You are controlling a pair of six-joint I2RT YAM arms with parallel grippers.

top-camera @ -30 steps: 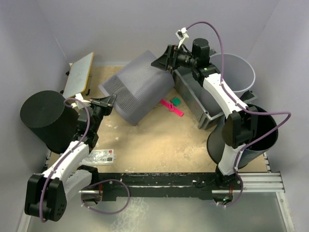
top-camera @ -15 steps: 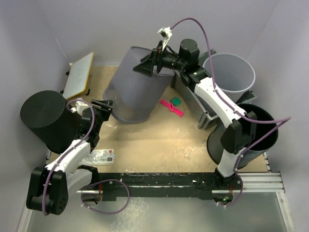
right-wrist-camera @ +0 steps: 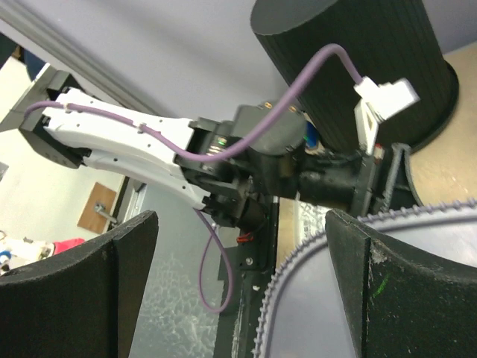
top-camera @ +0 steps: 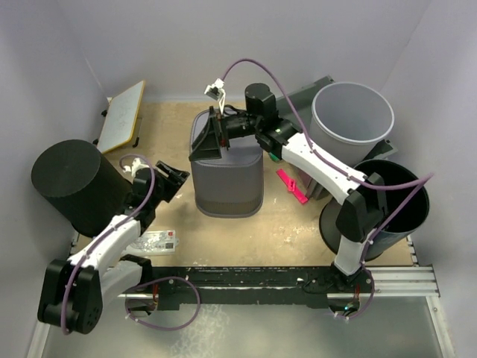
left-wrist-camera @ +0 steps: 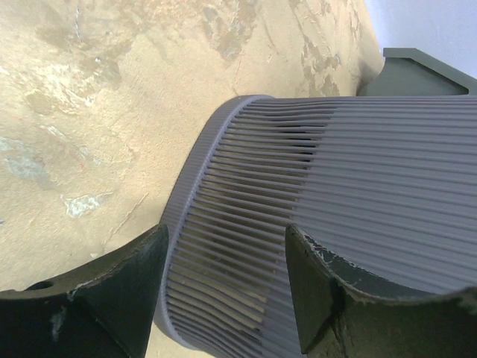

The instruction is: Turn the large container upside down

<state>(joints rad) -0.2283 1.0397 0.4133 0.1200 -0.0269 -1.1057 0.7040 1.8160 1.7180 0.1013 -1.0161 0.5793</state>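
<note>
on a sandy brown tabletop (top-camera: 298, 224), a large grey ribbed plastic bin (top-camera: 227, 183) stands on end: probably light, stiff, grippable by its rim. right gripper (top-camera: 207, 153) gapes wide at its top edge, left gripper (top-camera: 174, 183) open beside its wall, both empty

Ribbed container (top-camera: 227, 175) central on the table (top-camera: 298, 224), drum (top-camera: 71, 183) at left, bucket (top-camera: 352, 112) rear right.

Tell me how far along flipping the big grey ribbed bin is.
Done, it seems: the ribbed container stands on end on the table, a smooth closed face up in the right wrist view, so probably inverted. In hand: the right gripper rests open at its top edge; the left gripper is open beside its lower wall, gripping nothing. Left: draw both arms clear and check it is steady.
</note>
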